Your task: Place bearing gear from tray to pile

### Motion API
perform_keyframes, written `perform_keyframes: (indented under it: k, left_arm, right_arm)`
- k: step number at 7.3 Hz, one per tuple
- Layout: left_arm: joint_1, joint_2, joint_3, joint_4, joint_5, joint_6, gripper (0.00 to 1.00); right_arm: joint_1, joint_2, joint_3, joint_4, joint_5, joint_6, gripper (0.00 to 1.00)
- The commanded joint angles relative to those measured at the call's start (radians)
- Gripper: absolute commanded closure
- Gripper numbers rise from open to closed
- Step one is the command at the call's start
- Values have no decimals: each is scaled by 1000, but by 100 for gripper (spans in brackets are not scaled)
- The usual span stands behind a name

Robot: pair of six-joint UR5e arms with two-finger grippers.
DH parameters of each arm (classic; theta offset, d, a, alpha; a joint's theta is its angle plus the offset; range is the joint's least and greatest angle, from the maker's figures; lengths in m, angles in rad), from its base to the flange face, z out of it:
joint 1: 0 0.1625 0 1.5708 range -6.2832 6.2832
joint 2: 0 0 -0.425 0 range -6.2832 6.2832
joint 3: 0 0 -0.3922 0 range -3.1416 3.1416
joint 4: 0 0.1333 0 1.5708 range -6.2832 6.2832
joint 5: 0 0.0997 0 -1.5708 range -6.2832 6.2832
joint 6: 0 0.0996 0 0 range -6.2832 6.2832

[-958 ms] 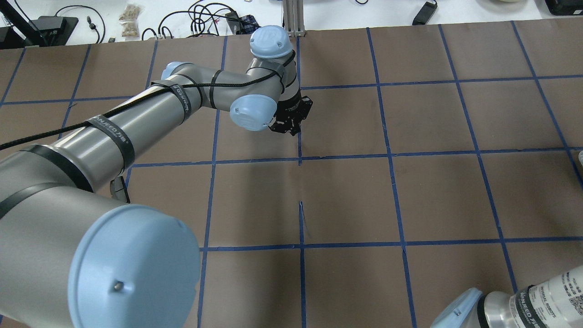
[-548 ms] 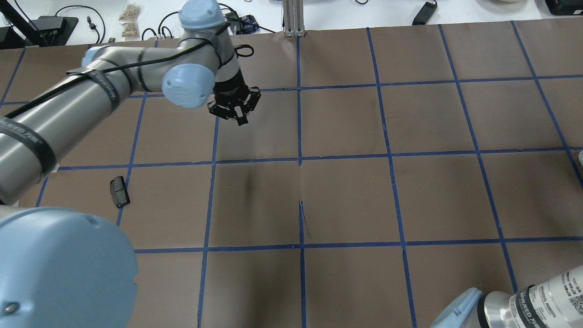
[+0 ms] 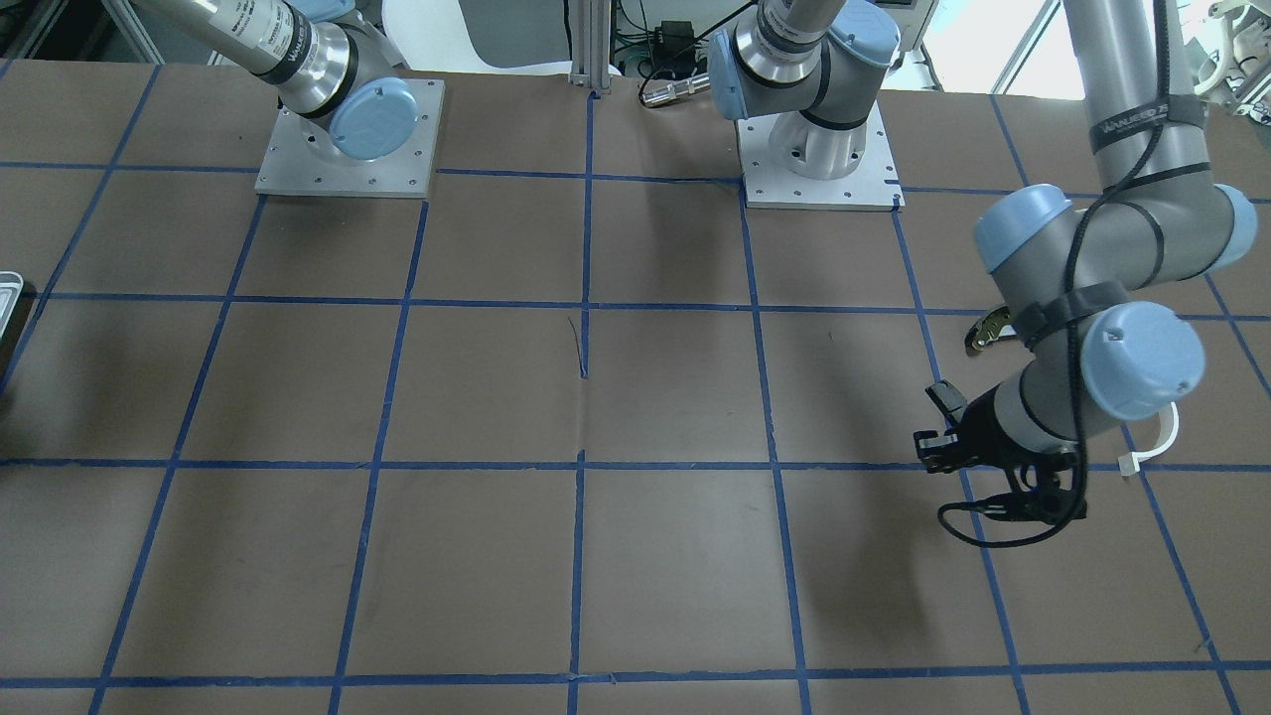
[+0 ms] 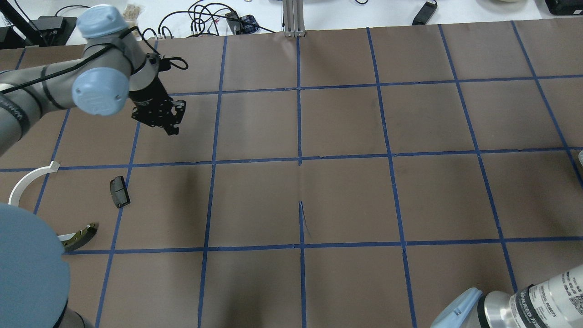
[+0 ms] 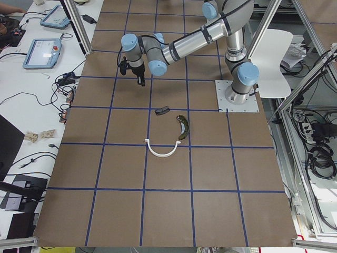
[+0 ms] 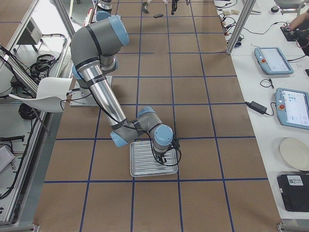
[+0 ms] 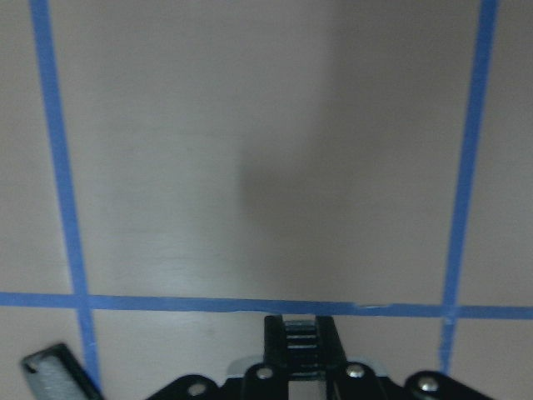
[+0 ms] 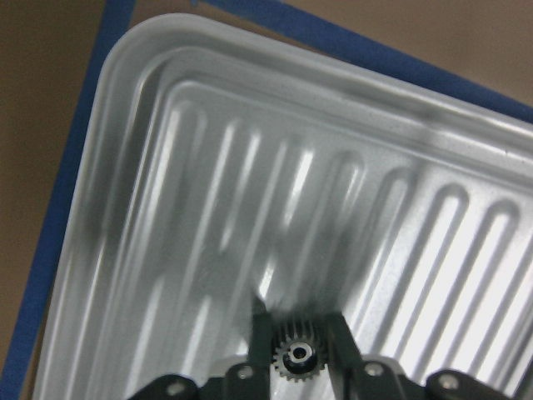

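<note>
In the right wrist view my right gripper [image 8: 296,337] is shut on a small dark toothed bearing gear [image 8: 296,357], just above the ribbed silver tray [image 8: 208,167]. The exterior right view shows that gripper [image 6: 164,157] over the tray [image 6: 145,169]. The pile lies near the left arm: a white half-ring [image 4: 27,180], a black pad [image 4: 119,192] and an olive-gold brake shoe [image 4: 79,236]. My left gripper [image 4: 172,130] is nearly shut and empty, hovering beyond the pile over bare table; its fingers [image 7: 279,333] are slightly apart.
Brown table with a blue tape grid. Only a sliver of the tray [image 3: 8,288] shows at the front view's left edge. Cables and devices lie past the far table edge [image 4: 205,18]. Both arm bases [image 3: 348,149] stand on metal plates.
My left arm has swung from the table's middle toward its left side, uncovering the black pad, the half-ring and the brake shoe. Its gripper stays nearly shut.
</note>
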State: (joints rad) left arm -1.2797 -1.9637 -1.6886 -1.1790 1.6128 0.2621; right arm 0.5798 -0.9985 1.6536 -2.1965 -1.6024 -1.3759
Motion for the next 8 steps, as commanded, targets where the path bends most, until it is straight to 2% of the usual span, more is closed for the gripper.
perform_keyframes:
  k: [1, 2, 3, 4, 5, 6, 7, 8]
  left_arm:
    - [159, -4, -19, 28, 47, 200, 100]
    - [228, -7, -49, 44, 47, 353, 100]
    - [282, -23, -92, 156, 45, 392, 100]
    - [292, -26, -156, 214, 41, 391, 100]
    - [296, -21, -218, 270, 41, 390, 95]
    - [296, -21, -239, 304, 41, 391, 78]
    - [298, -5, -232, 305, 39, 391, 36]
    - [296, 2, -234, 305, 35, 391, 2]
  right_arm:
    - [0, -5, -2, 1, -8, 6, 73]
    - [0, -23, -5, 18, -17, 23, 74]
    - [8, -78, -3, 47, -22, 62, 74]
    - [34, -148, -3, 163, -19, 160, 74]
    - [90, -217, -3, 279, -19, 269, 74]
    - [165, -277, -2, 372, -20, 396, 74]
    - [243, -329, 0, 452, -19, 532, 74]
    - [323, -366, 0, 515, -13, 673, 74]
